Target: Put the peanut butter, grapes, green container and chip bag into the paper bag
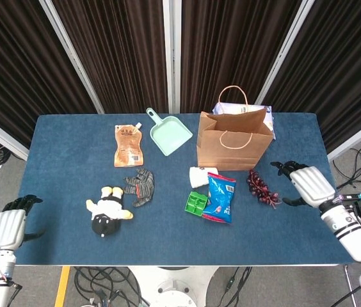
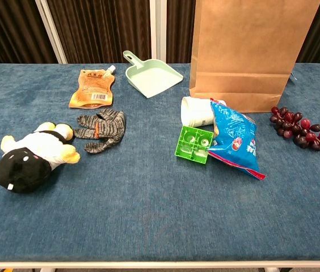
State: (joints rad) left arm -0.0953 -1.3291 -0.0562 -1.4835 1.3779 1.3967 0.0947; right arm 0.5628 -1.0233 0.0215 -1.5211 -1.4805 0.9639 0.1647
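The brown paper bag (image 1: 234,142) (image 2: 249,54) stands upright at the back of the blue table (image 1: 65,179). In front of it lie a white jar on its side (image 1: 199,176) (image 2: 197,112), the blue chip bag (image 1: 220,197) (image 2: 234,139) and the green container (image 1: 196,203) (image 2: 194,144), all touching. Dark grapes (image 1: 262,188) (image 2: 298,128) lie right of the chip bag. My right hand (image 1: 309,185) hovers just right of the grapes, fingers apart, holding nothing. My left hand (image 1: 8,228) hangs off the table's front left corner, empty. Neither hand shows in the chest view.
A mint dustpan (image 1: 169,135) (image 2: 152,75) and an orange pouch (image 1: 128,145) (image 2: 93,88) lie at the back left of the bag. A striped glove (image 1: 141,186) (image 2: 101,130) and a plush toy (image 1: 109,210) (image 2: 30,156) lie further left. Something white and purple (image 1: 267,116) peeks behind the bag's top.
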